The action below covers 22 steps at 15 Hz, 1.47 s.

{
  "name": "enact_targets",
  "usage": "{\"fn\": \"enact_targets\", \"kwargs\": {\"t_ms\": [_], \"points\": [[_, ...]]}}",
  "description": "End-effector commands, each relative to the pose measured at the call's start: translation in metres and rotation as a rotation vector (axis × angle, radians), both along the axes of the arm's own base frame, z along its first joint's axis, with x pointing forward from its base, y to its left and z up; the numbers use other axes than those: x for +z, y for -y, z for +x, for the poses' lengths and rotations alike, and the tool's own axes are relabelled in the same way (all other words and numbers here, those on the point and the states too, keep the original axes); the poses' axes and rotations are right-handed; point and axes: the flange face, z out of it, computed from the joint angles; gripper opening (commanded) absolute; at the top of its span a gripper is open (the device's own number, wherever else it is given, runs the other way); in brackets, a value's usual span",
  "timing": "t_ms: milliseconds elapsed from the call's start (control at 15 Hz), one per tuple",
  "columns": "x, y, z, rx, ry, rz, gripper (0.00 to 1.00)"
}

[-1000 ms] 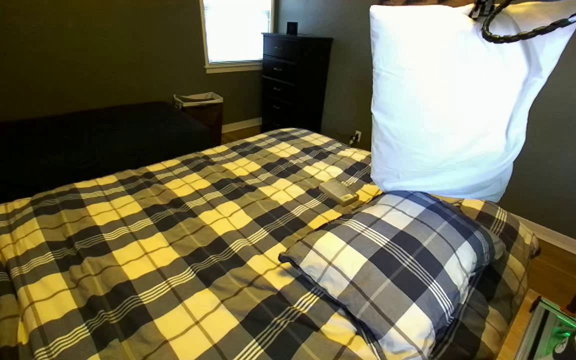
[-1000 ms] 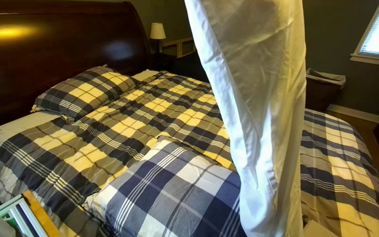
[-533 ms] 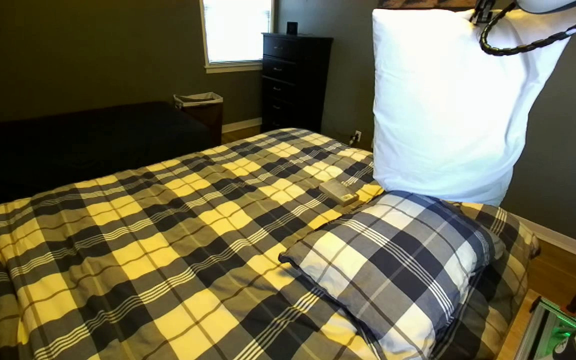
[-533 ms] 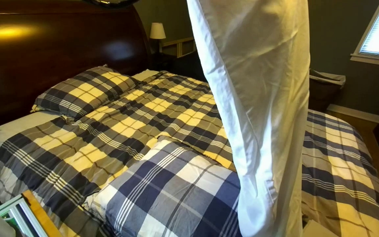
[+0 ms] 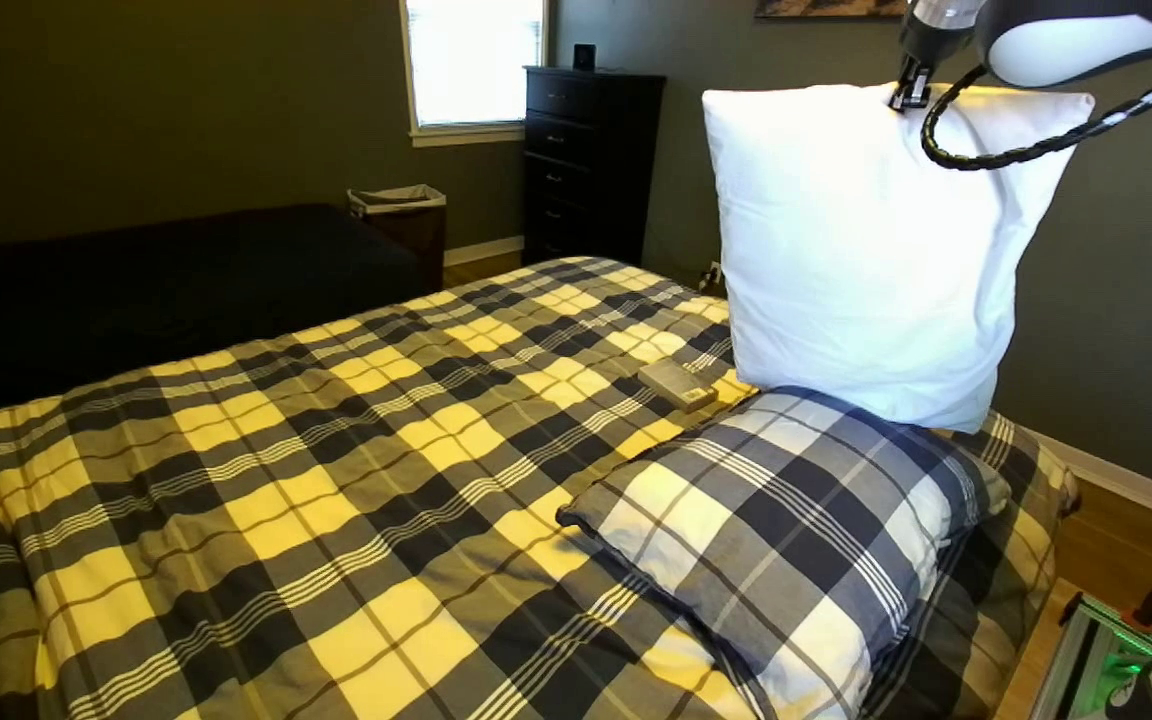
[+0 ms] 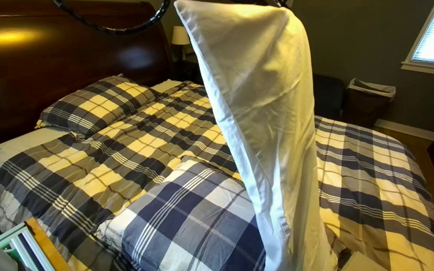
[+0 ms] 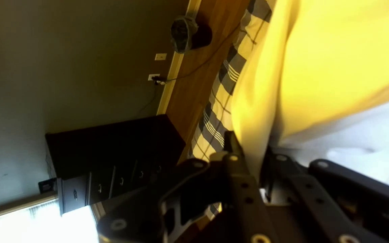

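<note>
A white pillow (image 5: 866,260) hangs upright from my gripper (image 5: 909,98), which pinches its top edge near the middle. In the wrist view, a fold of the pillow (image 7: 336,64), lit yellow, runs down between the two fingers of the gripper (image 7: 250,145). The pillow (image 6: 266,101) appears almost edge-on in an exterior view, its top corner pointing towards the headboard. Below it, a plaid pillow (image 5: 786,520) lies on the bed. The white pillow's lower edge is behind the plaid pillow in an exterior view; whether they touch, I cannot tell.
Plaid bedding (image 5: 366,450) covers the bed, with a small flat box (image 5: 678,385) on it. Another plaid pillow (image 6: 100,101) lies by the dark headboard (image 6: 70,49). A dark dresser (image 5: 591,165) and a hamper (image 6: 369,98) stand beyond. A cable (image 5: 1016,155) loops beside the gripper.
My gripper and the white pillow have come down and shifted leftwards in both exterior views. More of the arm now shows. The grip on the pillow stays the same.
</note>
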Motion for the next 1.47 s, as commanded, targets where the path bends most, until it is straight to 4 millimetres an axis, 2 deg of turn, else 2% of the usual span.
{"fn": "enact_targets", "kwargs": {"t_ms": [0,467,533,600,733,1133,1400], "points": [[-0.007,-0.022,-0.005,-0.008,0.008,0.059,0.03],[-0.029,-0.056,0.000,-0.094,-0.051,0.285,0.03],[-0.031,-0.059,0.001,-0.107,-0.056,0.303,0.38],[-0.033,-0.062,0.002,-0.113,-0.062,0.323,0.39],[-0.032,-0.068,0.004,-0.120,-0.052,0.356,0.52],[-0.024,-0.068,0.010,-0.135,-0.006,0.397,0.99],[-0.011,-0.065,0.012,-0.163,0.020,0.457,1.00]]}}
